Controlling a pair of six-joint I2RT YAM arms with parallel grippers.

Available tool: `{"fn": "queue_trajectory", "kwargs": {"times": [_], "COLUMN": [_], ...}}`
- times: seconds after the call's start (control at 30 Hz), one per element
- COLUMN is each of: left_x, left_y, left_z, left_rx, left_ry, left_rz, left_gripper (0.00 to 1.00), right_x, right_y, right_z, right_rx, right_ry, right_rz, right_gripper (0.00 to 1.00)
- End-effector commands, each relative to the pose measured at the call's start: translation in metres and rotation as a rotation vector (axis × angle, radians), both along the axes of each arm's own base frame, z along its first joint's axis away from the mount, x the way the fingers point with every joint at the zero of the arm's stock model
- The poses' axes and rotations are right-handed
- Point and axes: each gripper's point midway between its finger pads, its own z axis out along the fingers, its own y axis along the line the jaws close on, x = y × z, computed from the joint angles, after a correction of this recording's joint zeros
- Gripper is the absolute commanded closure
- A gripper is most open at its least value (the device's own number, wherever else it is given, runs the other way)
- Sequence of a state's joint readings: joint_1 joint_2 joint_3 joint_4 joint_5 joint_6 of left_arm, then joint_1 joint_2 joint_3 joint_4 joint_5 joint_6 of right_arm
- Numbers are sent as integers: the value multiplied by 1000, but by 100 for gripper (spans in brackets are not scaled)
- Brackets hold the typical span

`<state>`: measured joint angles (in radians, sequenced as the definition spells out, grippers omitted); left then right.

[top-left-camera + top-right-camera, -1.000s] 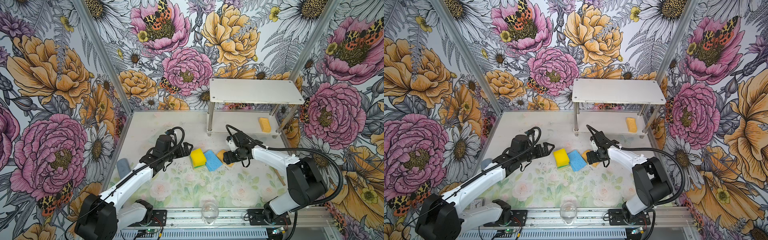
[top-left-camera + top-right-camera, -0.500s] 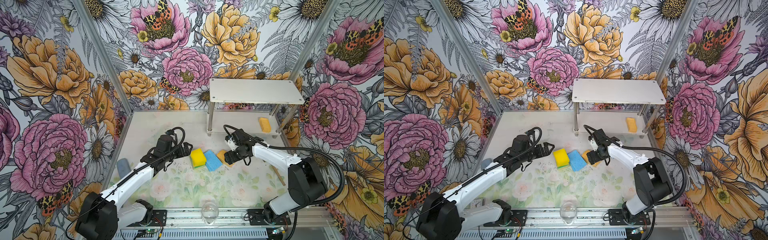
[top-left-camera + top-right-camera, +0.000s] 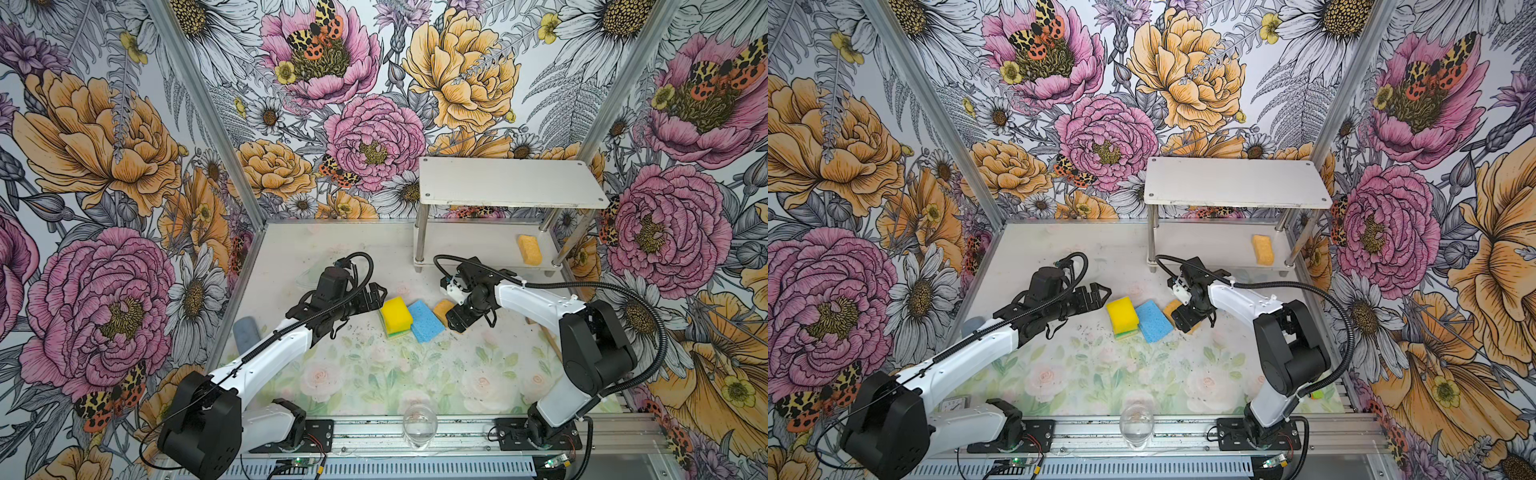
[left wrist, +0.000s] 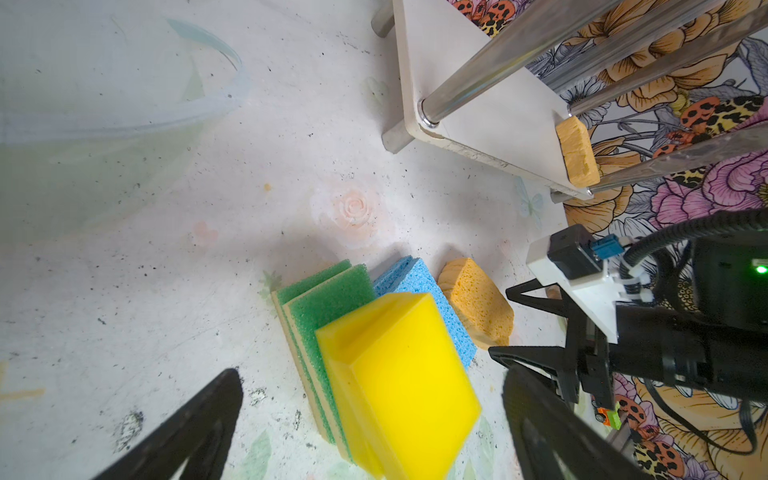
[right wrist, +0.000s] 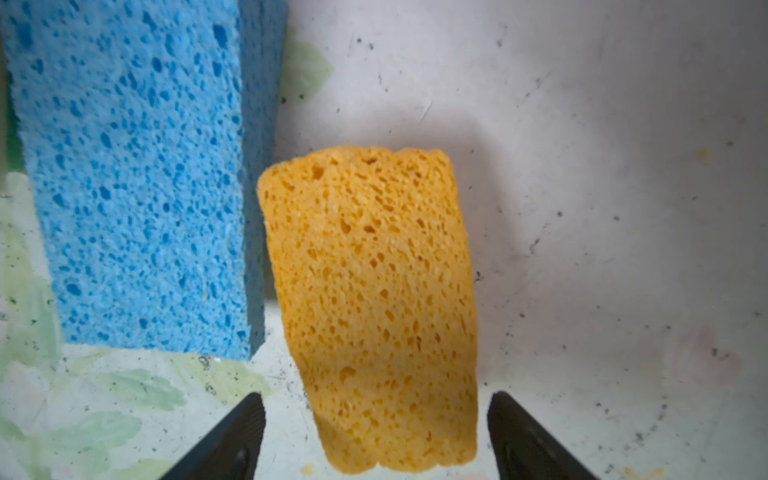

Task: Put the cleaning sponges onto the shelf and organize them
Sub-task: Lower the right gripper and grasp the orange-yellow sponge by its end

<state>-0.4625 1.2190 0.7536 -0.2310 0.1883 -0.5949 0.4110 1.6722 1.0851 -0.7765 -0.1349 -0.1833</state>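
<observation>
- As I scan both top views, the shelf stands back right, with a lone sponge on its lower board.
- Left wrist: my left gripper is spread wide before the yellow sponge, which is stacked on green sponges.
- Right wrist: my right gripper is spread, straddling the orange sponge beside the blue sponge, not touching it.

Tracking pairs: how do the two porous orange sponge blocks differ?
The shelf sponge lies on the white metal-post shelf's lower board; the table sponge lies on the table. The open right claw straddles the table sponge, ungripped; no claw nears the shelf sponge. Both porous orange blocks.
</observation>
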Motion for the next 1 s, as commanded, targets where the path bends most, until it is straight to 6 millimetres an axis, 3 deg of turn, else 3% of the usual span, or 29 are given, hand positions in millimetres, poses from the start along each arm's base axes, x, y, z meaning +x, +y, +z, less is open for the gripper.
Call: {"fn": "queue_trajectory", "kwargs": {"times": [0.0, 0.57, 0.87, 0.97], "left_x": [8, 6, 5, 5], "left_y": [-4, 1, 5, 5], "left_z": [17, 8, 9, 10], "left_rx": [-11, -11, -11, -13], "left_ry": [-64, -48, -54, -55], "left_rz": [-13, -3, 8, 7], "left_gripper": [1, 1, 1, 1], "right_x": [8, 12, 14, 12], "right_y": [4, -7, -7, -7], "right_z": [3, -18, -18, -20], "right_rx": [-3, -79, -74, -73], "right_ry": [-18, 12, 9, 22], "right_rz": [34, -15, -76, -86], "right_gripper": [14, 18, 26, 34]}}
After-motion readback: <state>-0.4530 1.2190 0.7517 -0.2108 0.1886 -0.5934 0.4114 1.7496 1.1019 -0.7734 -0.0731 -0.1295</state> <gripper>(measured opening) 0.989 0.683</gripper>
